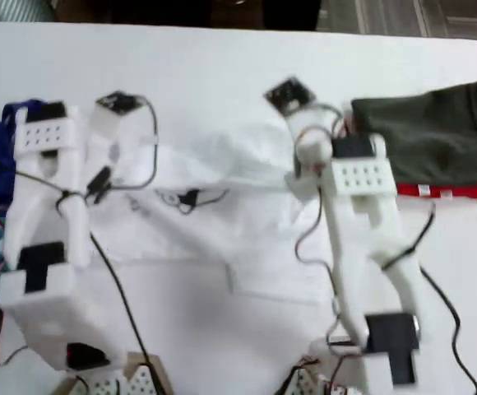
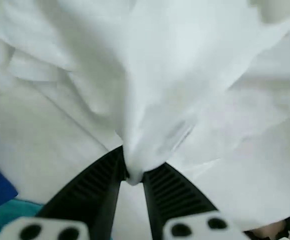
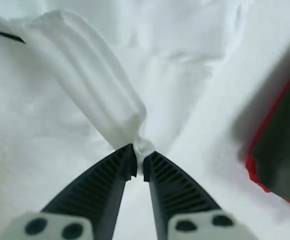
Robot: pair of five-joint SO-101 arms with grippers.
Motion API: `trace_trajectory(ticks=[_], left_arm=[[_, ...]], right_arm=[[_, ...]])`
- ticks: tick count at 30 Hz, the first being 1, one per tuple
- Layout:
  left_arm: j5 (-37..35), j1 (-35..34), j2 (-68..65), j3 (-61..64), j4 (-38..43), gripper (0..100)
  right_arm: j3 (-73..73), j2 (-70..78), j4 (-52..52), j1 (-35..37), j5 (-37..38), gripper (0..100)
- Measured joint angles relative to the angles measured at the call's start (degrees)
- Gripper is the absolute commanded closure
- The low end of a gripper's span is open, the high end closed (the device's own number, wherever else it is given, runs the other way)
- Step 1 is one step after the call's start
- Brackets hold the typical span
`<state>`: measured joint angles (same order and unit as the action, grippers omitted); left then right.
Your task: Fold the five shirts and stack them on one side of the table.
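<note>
Now | left fingers (image 2: 97, 187) clamp white shirt (image 2: 185, 75) | right fingers (image 3: 107, 182) likewise | high view: green shirt (image 1: 428, 136) atop red shirt (image 1: 446, 190)

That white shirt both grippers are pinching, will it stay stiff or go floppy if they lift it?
Probably floppy: the white shirt bunches into soft pleats where the left gripper pinches it and rolls into a limp tube at the right gripper. Its unheld middle would likely sag between the arms.

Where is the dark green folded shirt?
The dark green folded shirt lies on the right side of the table in the high view, atop a red folded shirt, next to the white shirt.
</note>
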<state>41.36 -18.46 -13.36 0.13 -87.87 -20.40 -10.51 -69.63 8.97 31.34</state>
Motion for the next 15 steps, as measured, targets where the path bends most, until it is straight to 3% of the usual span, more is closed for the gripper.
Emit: trace_trajectory(ticks=[7,15], left_arm=[[0.00,-1.14,11.60,1.05,1.76,98],[-7.21,-3.16,16.97,-2.81,11.34,98]], right_arm=[[-6.59,-7.74,1.76,0.00,0.00,97.8],[1.67,-13.45,3.16,-0.62,-0.18,97.8]])
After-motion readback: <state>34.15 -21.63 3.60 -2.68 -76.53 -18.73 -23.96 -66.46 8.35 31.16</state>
